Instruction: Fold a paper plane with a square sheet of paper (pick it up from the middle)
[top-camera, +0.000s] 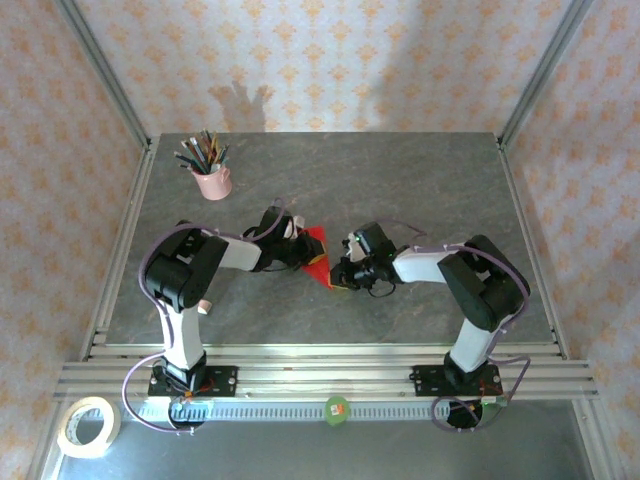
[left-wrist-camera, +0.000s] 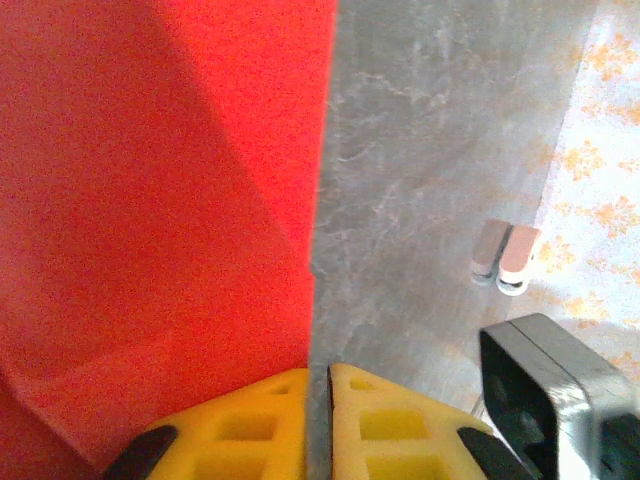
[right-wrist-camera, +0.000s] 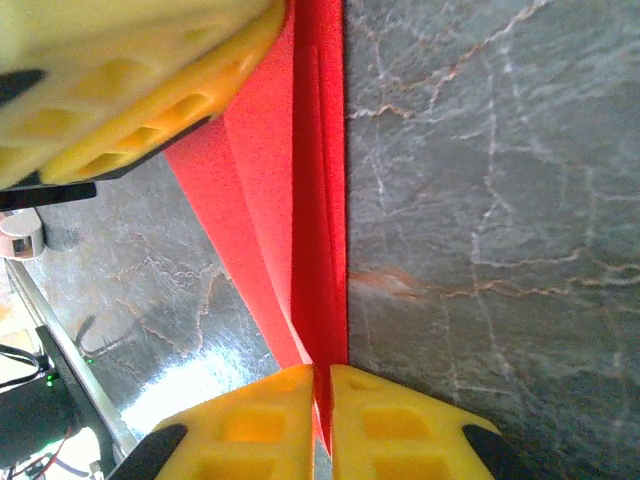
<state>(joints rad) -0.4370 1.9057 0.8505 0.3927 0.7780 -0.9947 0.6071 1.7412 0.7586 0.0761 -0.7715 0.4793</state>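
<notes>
The red paper plane (top-camera: 316, 255) lies mid-table between both grippers, folded and creased. My right gripper (top-camera: 340, 272) comes at it from the right. In the right wrist view it (right-wrist-camera: 322, 372) is shut on the plane's upright middle fold (right-wrist-camera: 320, 200), and a wing slopes away to the left. My left gripper (top-camera: 298, 247) is at the plane's left side. Its yellow fingers (right-wrist-camera: 130, 90) sit over that wing. In the left wrist view its jaws (left-wrist-camera: 319, 372) are shut with a hairline gap showing grey, the tips at the straight edge of the paper (left-wrist-camera: 150, 200).
A pink cup of pencils (top-camera: 211, 180) stands at the back left. A small white-and-pink object (left-wrist-camera: 505, 258) rests on the table by the left arm (top-camera: 204, 306). A tape roll (top-camera: 88, 425) lies beyond the near rail (top-camera: 320, 365). The grey table (top-camera: 420, 180) is bare around the plane.
</notes>
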